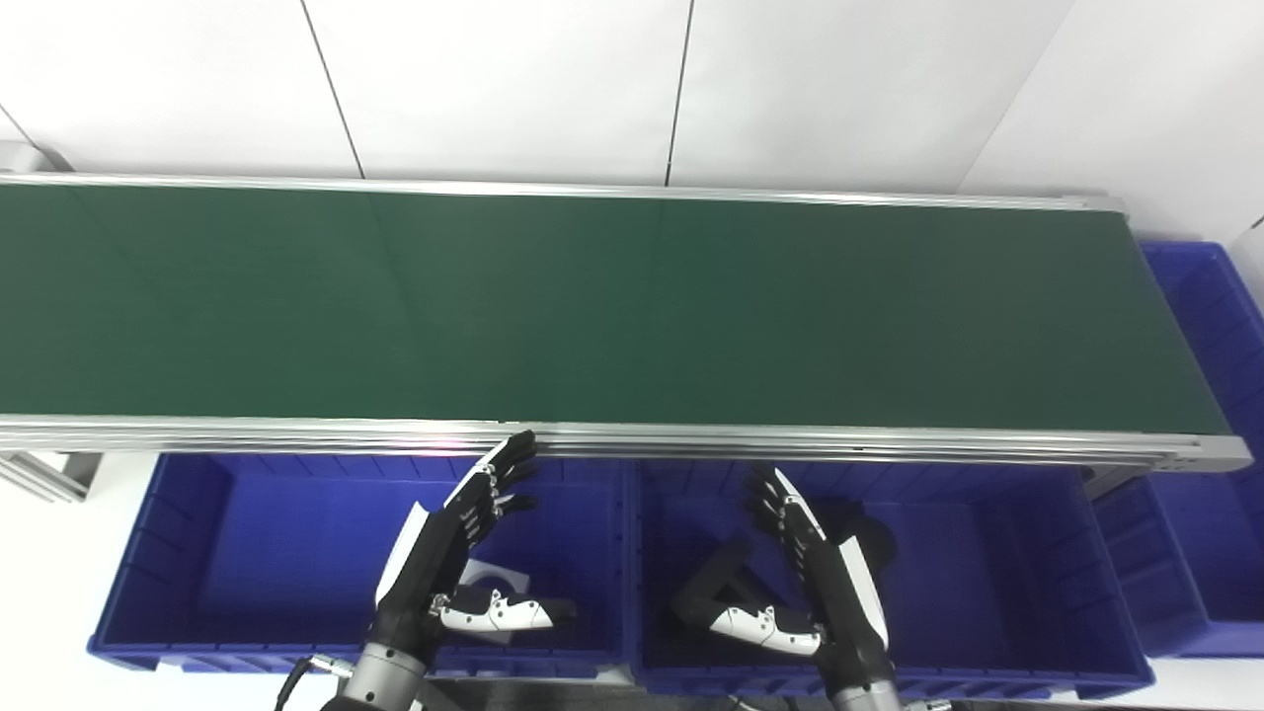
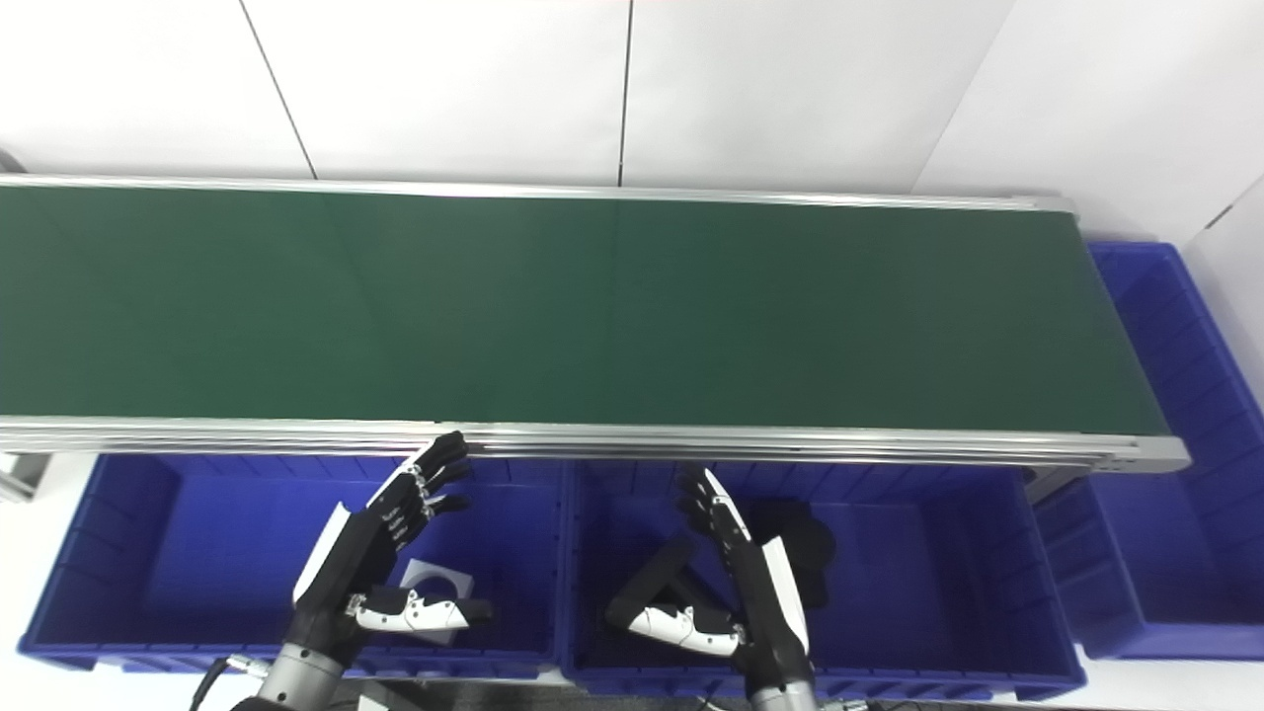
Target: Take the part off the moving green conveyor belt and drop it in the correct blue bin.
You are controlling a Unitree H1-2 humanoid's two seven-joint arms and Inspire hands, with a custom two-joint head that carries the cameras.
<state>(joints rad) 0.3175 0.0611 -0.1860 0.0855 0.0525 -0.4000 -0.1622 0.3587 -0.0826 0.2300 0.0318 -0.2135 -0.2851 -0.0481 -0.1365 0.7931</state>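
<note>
Parts for sorting are not on the belt right now, so I cannot tell which way one points or how its long side lies. Closest to us, the black and white left hand (image 1: 464, 553) hangs over the left blue plastic bin (image 1: 197, 553). Its fingers are spread apart and it holds nothing. A small white flat piece (image 1: 489, 575) lies in that bin. The black and white right hand (image 1: 805, 568) is also spread and holding nothing, over the middle blue plastic bin (image 1: 987, 573), where dark pieces (image 1: 869, 538) lie. Further back runs the long green conveyor belt (image 1: 592, 306). I think the hands should wait low and ready, then reach when a part comes close.
</note>
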